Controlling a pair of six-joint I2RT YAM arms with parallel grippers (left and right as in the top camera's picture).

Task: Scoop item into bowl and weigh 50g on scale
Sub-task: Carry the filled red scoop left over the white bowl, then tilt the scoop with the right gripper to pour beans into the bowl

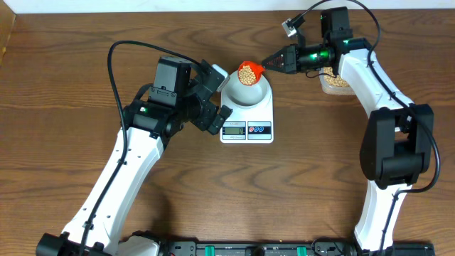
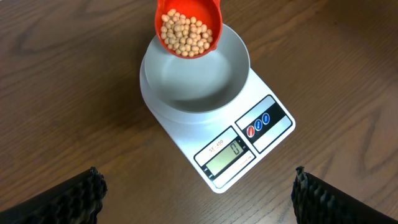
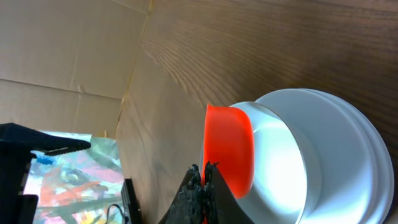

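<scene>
A white scale (image 1: 247,114) (image 2: 239,146) carries the pale grey bowl (image 1: 247,91) (image 2: 196,81) (image 3: 323,162), which looks empty. Over the bowl's far rim hangs an orange scoop (image 1: 248,71) (image 2: 185,28) (image 3: 229,149) filled with tan beans (image 2: 186,34). My right gripper (image 1: 269,64) (image 3: 204,169) is shut on the scoop's handle. My left gripper (image 1: 213,99) (image 2: 199,193) stands open just left of the scale, its fingers (image 2: 68,199) wide apart and holding nothing. The scale's display (image 2: 225,155) is lit.
A clear tub with more beans (image 1: 334,82) sits at the back right, mostly hidden under the right arm. Cardboard and a black device (image 3: 62,143) show beyond the table's far edge in the right wrist view.
</scene>
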